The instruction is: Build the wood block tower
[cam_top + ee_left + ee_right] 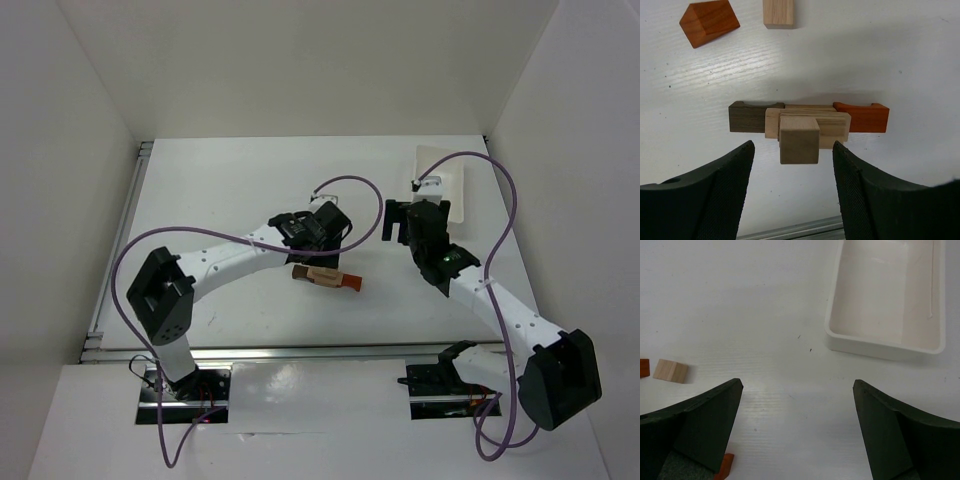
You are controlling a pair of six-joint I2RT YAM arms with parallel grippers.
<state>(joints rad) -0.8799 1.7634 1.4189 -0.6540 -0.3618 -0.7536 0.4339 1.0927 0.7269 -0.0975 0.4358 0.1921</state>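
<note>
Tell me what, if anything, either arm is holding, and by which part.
Nothing is held. The left gripper has open jaws with the block stack between them, gaps showing; the right gripper has open jaws over the table.

No legible text, labels, brands, numbers or signs on any visible surface.

White table (230, 180) with wood blocks (807, 127), tray (880, 347)

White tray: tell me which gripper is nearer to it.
Right. The right gripper hovers just short of the white tray, open toward it; the left gripper is over the wood block tower, well away from the tray.
</note>
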